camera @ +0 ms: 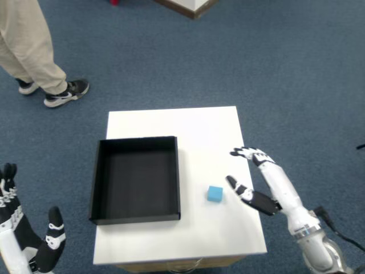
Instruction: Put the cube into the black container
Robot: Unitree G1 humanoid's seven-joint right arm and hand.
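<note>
Right of centre, the right hand (pixel 258 181) hovers spread and empty beside the cube (pixel 215 194), seemingly poised to grasp it for the black container (pixel 97 174).

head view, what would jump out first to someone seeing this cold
The black container dominates the left half of the white table, open and empty. A small blue cube sits alone just right of it. The robot's right hand hovers open beside the cube, not touching it, while a person's legs stand on the blue carpet at top left.
</note>
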